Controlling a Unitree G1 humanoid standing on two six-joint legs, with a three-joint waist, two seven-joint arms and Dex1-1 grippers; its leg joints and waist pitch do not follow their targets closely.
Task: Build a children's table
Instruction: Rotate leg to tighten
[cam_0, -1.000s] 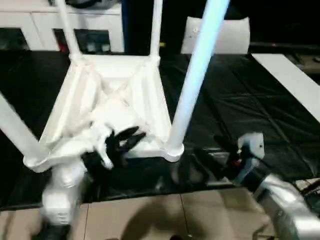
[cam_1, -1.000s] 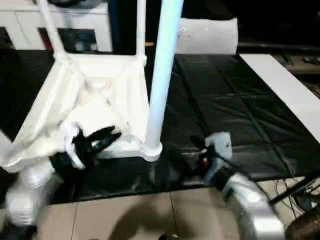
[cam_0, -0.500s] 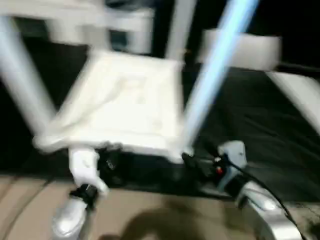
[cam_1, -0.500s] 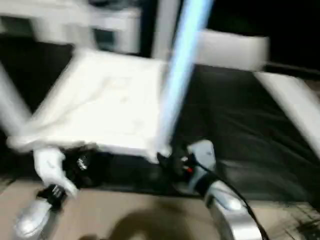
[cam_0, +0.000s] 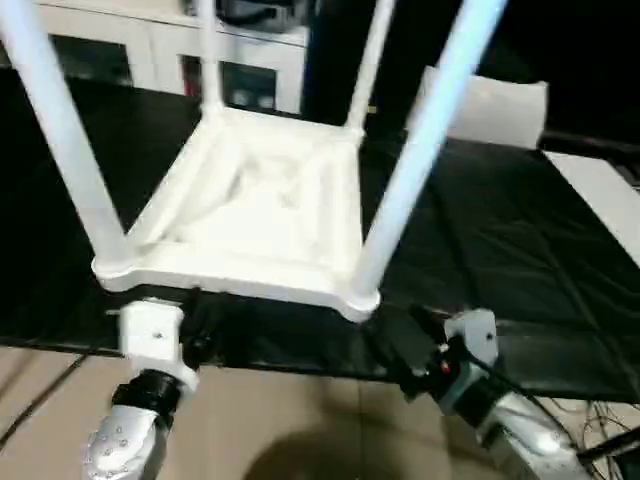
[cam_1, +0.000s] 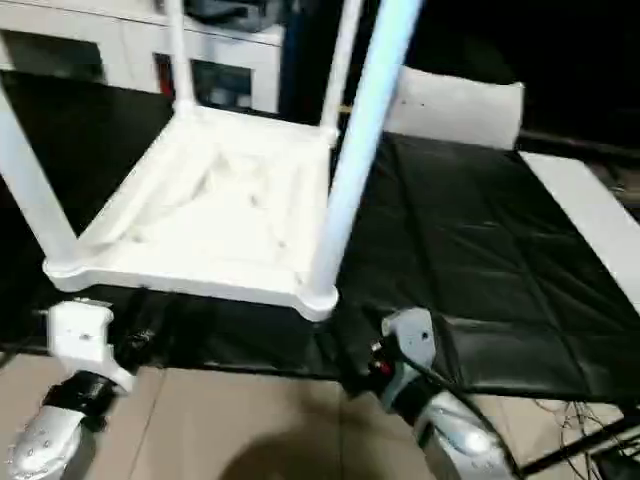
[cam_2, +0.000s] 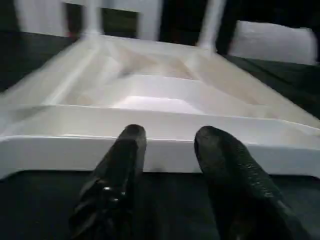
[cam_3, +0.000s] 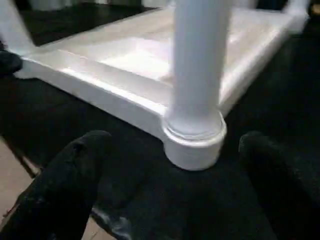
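Right gripper (cam_3: 170, 175) is wide open, its two black fingers (cam_3: 60, 185) spread on each side of the near corner leg (cam_3: 197, 60), not touching it. Just ahead of it the tabletop (cam_0: 260, 200) lies upside down on the black mat (cam_0: 500, 260) with its legs standing up. Left gripper (cam_2: 167, 150) sits just before the tabletop's near edge, fingers parted with nothing between them.

White tabletop (cam_0: 260, 215) and legs (cam_0: 415, 150) — black mat (cam_0: 500, 260), tan floor (cam_0: 260, 420).
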